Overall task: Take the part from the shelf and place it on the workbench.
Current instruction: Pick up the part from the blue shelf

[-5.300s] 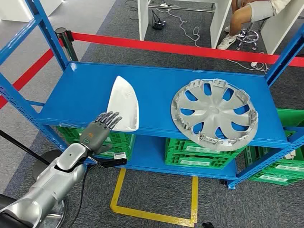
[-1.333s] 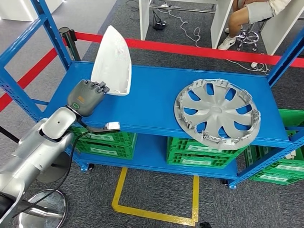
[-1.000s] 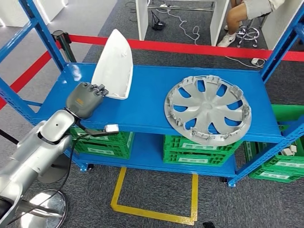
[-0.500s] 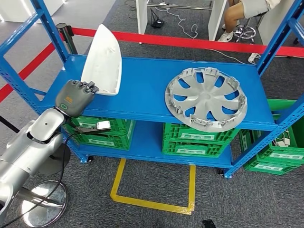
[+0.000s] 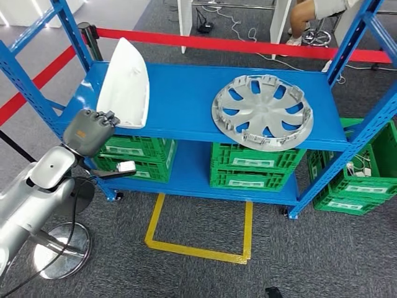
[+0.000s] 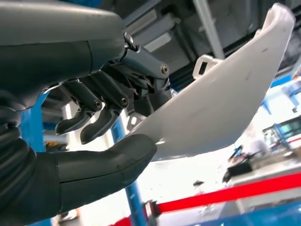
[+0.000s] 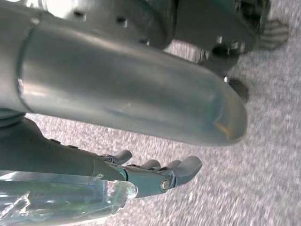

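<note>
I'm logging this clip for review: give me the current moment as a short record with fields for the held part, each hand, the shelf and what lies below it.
held part: white part, lifted and tilted above the blue shelf
left hand: left hand grips the white part's lower edge
right hand: right hand hangs over grey carpet, fingers apart, holding nothing
on shelf: silver hubcap, lying flat
below shelf: green crates
task stage: part not yet on a workbench
</note>
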